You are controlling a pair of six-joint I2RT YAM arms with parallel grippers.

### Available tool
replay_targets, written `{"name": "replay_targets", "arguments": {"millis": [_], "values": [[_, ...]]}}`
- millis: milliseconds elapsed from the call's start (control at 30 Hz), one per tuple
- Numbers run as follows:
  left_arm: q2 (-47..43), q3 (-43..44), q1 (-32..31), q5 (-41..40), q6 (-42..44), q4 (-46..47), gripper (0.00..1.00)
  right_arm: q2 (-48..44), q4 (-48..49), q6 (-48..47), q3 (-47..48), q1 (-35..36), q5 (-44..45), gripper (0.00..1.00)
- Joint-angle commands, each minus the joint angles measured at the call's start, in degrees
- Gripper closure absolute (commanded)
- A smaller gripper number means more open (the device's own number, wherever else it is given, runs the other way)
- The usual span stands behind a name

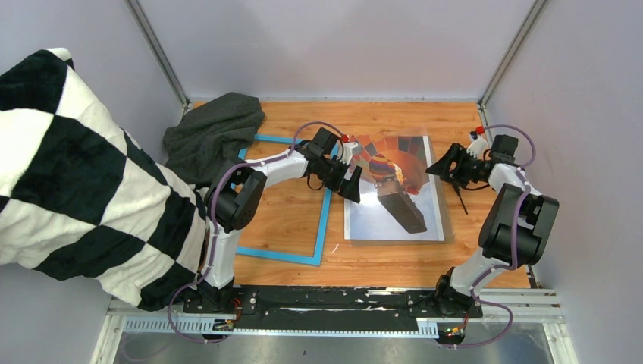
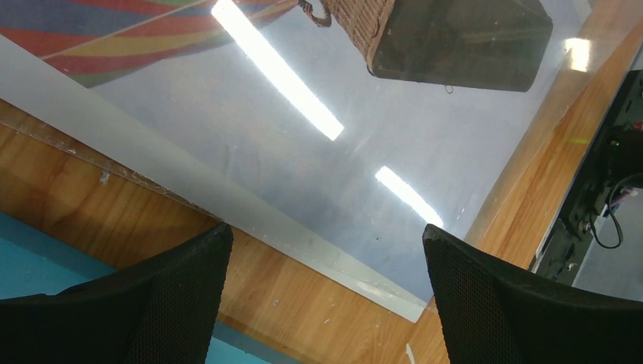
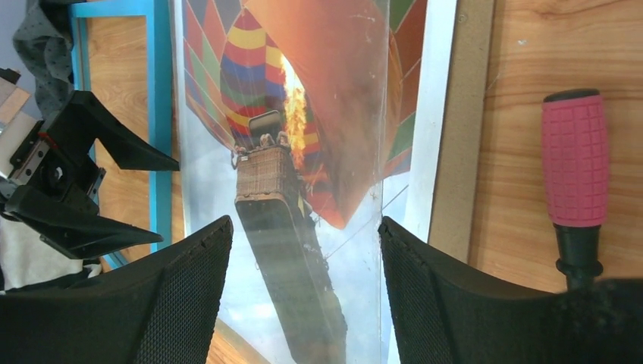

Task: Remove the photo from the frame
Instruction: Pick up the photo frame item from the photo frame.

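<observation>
The photo [image 1: 390, 220], a hot-air balloon print, lies flat on the wooden table, outside the frame [image 1: 277, 255]. That blue frame lies empty to its left. A clear pane with glare covers the photo [image 2: 303, 152]. My left gripper [image 1: 352, 182] hovers open over the photo's left edge, its fingers [image 2: 174, 303] astride the border and bare wood. On the other side, my right gripper [image 1: 441, 168] stands open above the photo [image 3: 303, 136], nothing between its fingers [image 3: 174, 303]. The frame's blue bar [image 3: 159, 114] shows beyond, beside the left gripper [image 3: 76, 182].
A brown backing board [image 3: 466, 129] shows along the photo's right edge. Beside it lies a pink-handled screwdriver [image 3: 574, 159]. A grey cloth [image 1: 216, 133] is bunched at the back left. A black-and-white chequered fabric [image 1: 76, 174] fills the left side. Enclosure walls surround the table.
</observation>
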Motion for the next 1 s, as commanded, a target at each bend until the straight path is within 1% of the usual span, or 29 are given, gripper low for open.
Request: {"name": "replay_targets", "arguments": {"millis": [0,333,600,967], "values": [[0.4,0.48,-0.76,1.98,-0.21,1.97,0.05,-0.26,-3.2,-0.22,-0.56,0.9,3.43,0.27],[0.31,0.43,-0.8,1.83,-0.2,2.06,0.05,1.95,-6.84,-1.91,1.0,1.05,12.52,0.27],[0.49,0.5,-0.75,1.89,-0.29,2.04,0.05,4.44,-8.58,-2.51,2.29,1.05,15.03,0.27],[0.57,0.45,-0.75,2.05,-0.36,2.07,0.05,5.79,-9.39,-2.78,2.69,1.06,15.49,0.27]]}}
